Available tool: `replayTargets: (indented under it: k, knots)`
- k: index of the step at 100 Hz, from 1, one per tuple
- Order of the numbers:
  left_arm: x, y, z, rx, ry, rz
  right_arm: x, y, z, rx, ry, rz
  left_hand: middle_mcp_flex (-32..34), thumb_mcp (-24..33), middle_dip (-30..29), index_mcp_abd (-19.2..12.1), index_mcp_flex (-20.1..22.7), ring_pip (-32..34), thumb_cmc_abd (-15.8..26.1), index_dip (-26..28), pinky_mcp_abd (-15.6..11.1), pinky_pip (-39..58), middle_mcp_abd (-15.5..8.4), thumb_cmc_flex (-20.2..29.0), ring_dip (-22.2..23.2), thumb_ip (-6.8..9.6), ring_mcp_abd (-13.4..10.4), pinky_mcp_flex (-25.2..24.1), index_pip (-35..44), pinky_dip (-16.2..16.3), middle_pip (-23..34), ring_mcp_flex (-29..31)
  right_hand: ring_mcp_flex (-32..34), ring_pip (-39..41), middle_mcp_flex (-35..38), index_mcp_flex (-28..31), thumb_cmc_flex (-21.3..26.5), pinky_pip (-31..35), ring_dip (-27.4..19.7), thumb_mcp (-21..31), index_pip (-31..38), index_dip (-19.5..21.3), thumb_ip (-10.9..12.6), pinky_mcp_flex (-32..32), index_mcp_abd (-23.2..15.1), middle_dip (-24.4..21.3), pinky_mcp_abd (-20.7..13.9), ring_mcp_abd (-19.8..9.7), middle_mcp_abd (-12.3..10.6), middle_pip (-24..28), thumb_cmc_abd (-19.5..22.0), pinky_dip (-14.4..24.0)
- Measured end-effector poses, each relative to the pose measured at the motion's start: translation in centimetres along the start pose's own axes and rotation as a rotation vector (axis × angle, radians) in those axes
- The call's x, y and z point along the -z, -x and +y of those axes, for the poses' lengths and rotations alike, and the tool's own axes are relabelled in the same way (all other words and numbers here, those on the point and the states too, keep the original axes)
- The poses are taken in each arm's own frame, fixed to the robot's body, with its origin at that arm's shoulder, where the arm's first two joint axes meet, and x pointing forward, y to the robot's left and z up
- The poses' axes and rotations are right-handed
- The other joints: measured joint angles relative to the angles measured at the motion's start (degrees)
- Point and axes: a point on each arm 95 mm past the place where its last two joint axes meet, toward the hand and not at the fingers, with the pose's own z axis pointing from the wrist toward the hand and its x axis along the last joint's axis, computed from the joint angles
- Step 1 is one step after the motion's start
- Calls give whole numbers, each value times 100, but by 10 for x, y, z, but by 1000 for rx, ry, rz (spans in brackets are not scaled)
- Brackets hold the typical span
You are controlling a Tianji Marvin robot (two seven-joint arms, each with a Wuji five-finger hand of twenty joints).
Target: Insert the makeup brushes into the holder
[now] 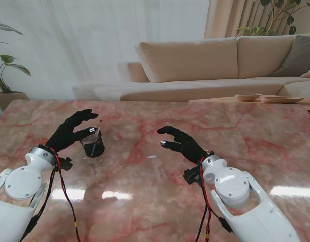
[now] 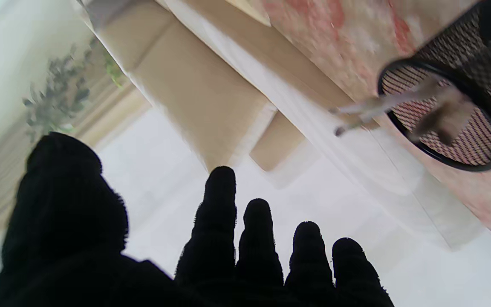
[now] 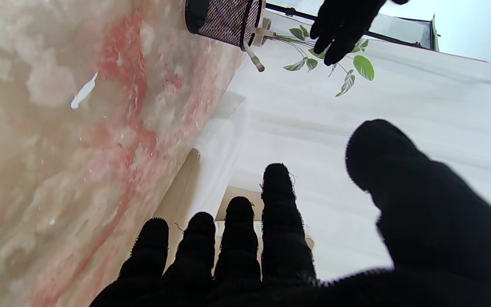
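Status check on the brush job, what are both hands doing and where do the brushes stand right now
Left hand open, beside the holder, holding nothing. Right hand open, mid-table, holding nothing. Two brushes stand in the holder, handles out past the rim. Nothing seen in the way.

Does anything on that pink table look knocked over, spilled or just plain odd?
Nothing stands out. The black mesh holder stands upright on the marble table, with brushes leaning inside it. Both the left hand and right hand hover open, holding nothing.
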Motion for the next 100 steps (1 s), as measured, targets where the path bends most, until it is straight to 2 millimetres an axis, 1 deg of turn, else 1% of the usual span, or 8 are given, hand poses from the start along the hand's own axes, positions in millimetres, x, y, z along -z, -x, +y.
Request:
replayTargets:
  k: [8,14,19,32,48,64,75,100]
  knots:
    - [3,-15,2,-24,46,29,5,-2,6,40,8,13,-154,0,-51,128,-198,-51,67,-79,-42,69,36,-4,-35,63,-22,9,-246,177,0,0,0,-14,0,-95,-2,-4,-94,-189,-177,-89,121,24,64,-99,0,1,0,-99,72,-72]
    - [4,-23,3,-37,63,47,9,-3,11,74,9,28,-180,-2,-53,262,-247,-53,138,-86,-73,164,44,-23,-45,65,-24,45,-260,207,-1,0,1,-61,0,-234,-295,-38,-221,-453,-349,-201,154,31,89,-154,0,23,0,-174,183,-137]
    - [4,-29,6,-44,77,59,12,-4,15,116,8,44,-215,-4,-88,348,-247,-57,222,-155,-91,336,85,-141,-99,171,-25,71,-267,232,-2,0,1,-69,0,-390,-435,-70,-243,-663,-464,-273,162,33,133,-223,0,49,0,-195,256,-190]
    - [5,-42,17,-54,117,87,20,-4,25,260,30,74,-215,-3,-112,436,-247,-59,353,-212,-140,900,132,-391,-190,236,-26,113,-270,240,-2,74,275,-144,102,-532,-1206,-39,-557,-755,-810,-438,385,40,172,-480,0,65,-6,-404,627,-221]
    - [4,-52,41,-47,175,111,27,-3,35,436,101,101,-215,-2,-113,497,-247,-60,477,-213,-147,1354,183,-454,-244,297,-33,156,-270,170,-2,146,813,-330,609,-572,-2085,225,-1205,-959,-1051,-716,543,336,340,-1176,-98,176,63,-692,1322,-154]
    - [4,-56,62,-31,170,123,35,1,41,606,193,148,-215,-2,-113,497,-247,-60,599,-214,-147,1689,186,-681,-249,300,-34,160,-270,48,-2,178,1159,-364,894,-338,-2702,185,-1619,-1043,-1085,-997,851,936,397,-1585,-202,176,149,-699,1680,-943]
    - [3,-57,73,-18,169,129,37,7,43,673,230,180,-215,-2,-114,498,-247,-60,662,-214,-147,1969,188,-681,-253,300,-35,160,-270,11,-2,287,1414,-324,1124,-253,-3142,216,-1752,-1008,-955,-1216,883,1361,398,-1697,-204,179,211,-684,1890,-1460]
    - [3,-58,98,-23,150,154,37,20,42,630,230,169,-214,-2,-115,497,-247,-60,717,-214,-148,2048,188,-684,-255,300,-35,160,-269,-3,-2,290,1526,-276,1196,-250,-3213,736,-1835,-1065,-871,-1430,883,1503,399,-1709,-146,192,324,-701,2189,-2041]
